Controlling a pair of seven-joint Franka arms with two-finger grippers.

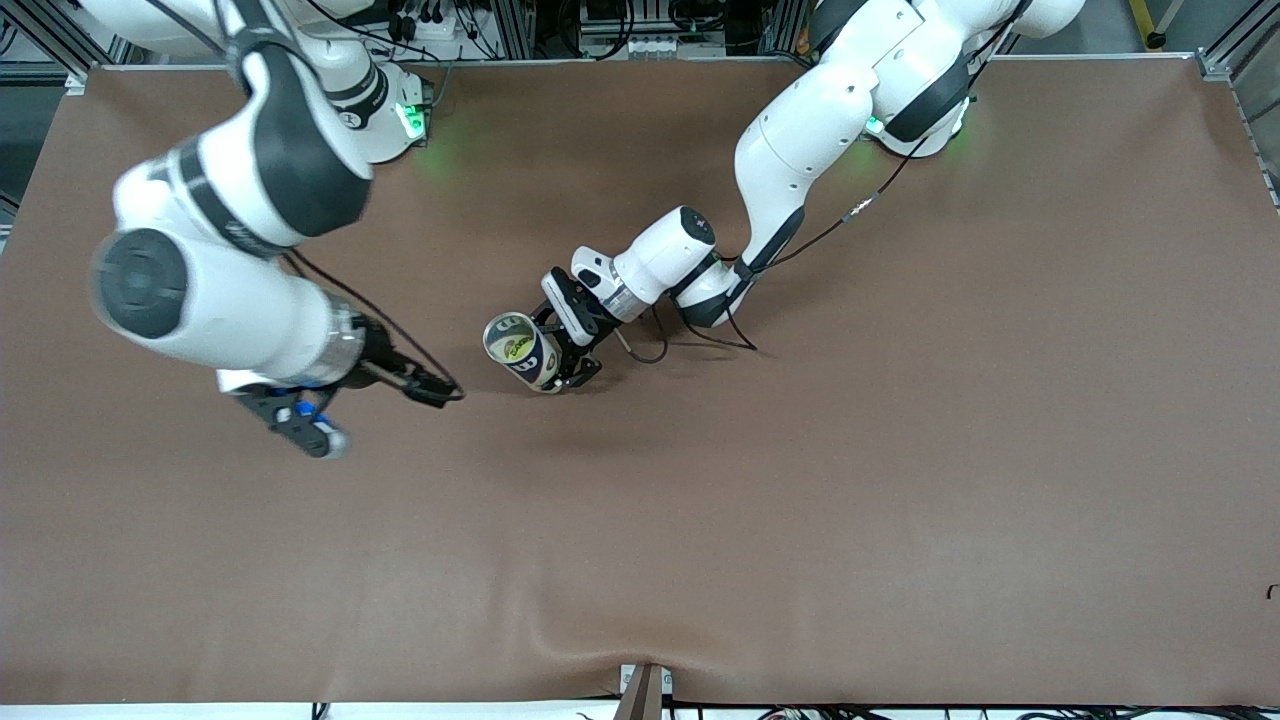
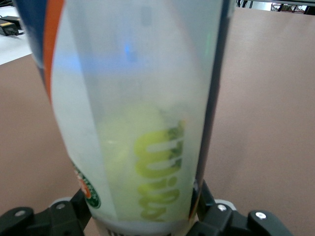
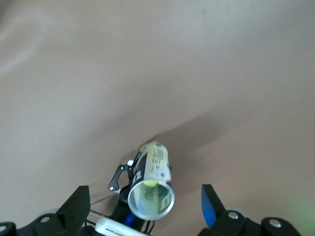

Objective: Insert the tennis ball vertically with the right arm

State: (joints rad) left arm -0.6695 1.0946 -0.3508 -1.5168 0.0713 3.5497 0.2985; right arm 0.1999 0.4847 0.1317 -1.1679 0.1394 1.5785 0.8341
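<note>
A clear tube point(image 1: 524, 351) stands upright near the middle of the brown worktop point(image 1: 900, 480), its open mouth facing up. The left hand point(image 1: 560, 352) is pinching the tube low on its side, one finger on each flank, with the left arm reaching in from its base toward the tube. In the left wrist view the tube point(image 2: 138, 113) fills most of the picture, and the two black fingertips point(image 2: 59, 216) press against its lower wall.

A yellow-green tennis ball point(image 1: 519, 350) lies inside the tube, seen through the open mouth from above. The left wrist view shows the ball point(image 2: 133, 142) as a pale yellow blur through the tube's clear wall, behind the printed lettering.

The right hand point(image 1: 300, 420) hangs in the air over bare worktop, toward the right arm's end from the tube and apart from it. Its fingers point(image 3: 76, 206) are spread wide and carry nothing. In the right wrist view the tube point(image 3: 151, 189) shows between those spread fingers, farther off, with the ball point(image 3: 150, 185) a small yellow patch inside its round mouth and the left hand point(image 3: 129, 177) clamped on it.
</note>
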